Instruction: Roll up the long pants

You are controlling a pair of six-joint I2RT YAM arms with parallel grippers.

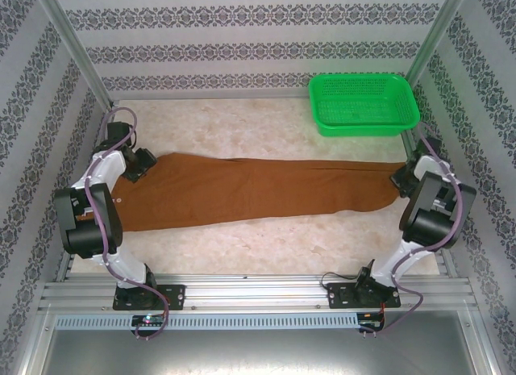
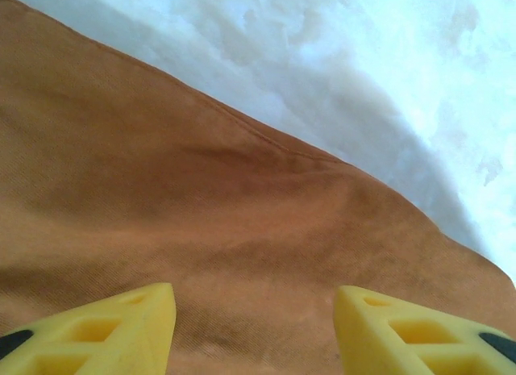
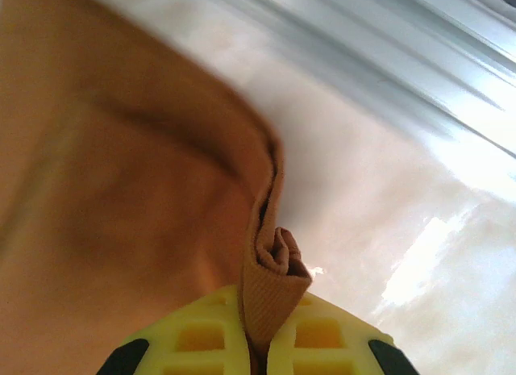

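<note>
Right end effector (image 3: 260, 314), long pants (image 3: 121, 189) hem pinched between

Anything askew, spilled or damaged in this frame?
Nothing stands out. The long pants lie flat across the table, one end bunched only where the right gripper pinches it; the left gripper is open over the other end. The green basket sits upright, apart.

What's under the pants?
The pants lie spread flat on the marbled table, which shows all around them. Whatever is beneath the cloth is covered, so I can't tell. At their right end, the right gripper pinches a fold of the hem.
</note>
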